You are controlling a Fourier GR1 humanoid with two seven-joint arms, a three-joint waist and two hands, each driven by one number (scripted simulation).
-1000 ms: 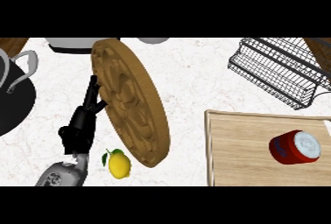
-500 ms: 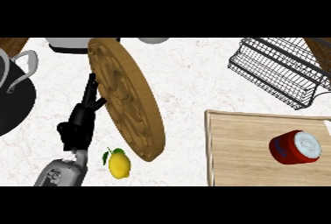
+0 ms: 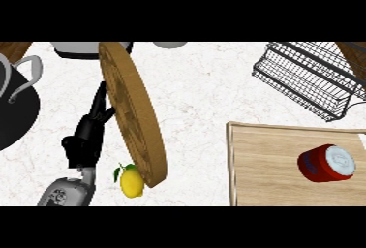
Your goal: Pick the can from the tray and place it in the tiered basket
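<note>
A red can [image 3: 327,162] with a pale lid stands upright on the wooden tray [image 3: 265,164] at the lower right. The black wire tiered basket [image 3: 309,77] stands at the upper right, beyond the tray. My left hand [image 3: 82,144] comes up from the lower left, open, its straight fingers [image 3: 97,107] pointing away along the left face of a round wooden board [image 3: 132,111]. That hand is far from the can and holds nothing. My right hand does not show.
The round wooden board stands nearly on edge in the left middle. A yellow lemon [image 3: 131,181] lies at its lower end. A black pot [image 3: 14,111] with metal handles fills the left edge. Pale dishes [image 3: 82,48] sit along the far edge.
The wooden board has turned further on edge and looks narrower, its lower end shifted left. My left hand has edged slightly left. The can and lemon have not moved.
</note>
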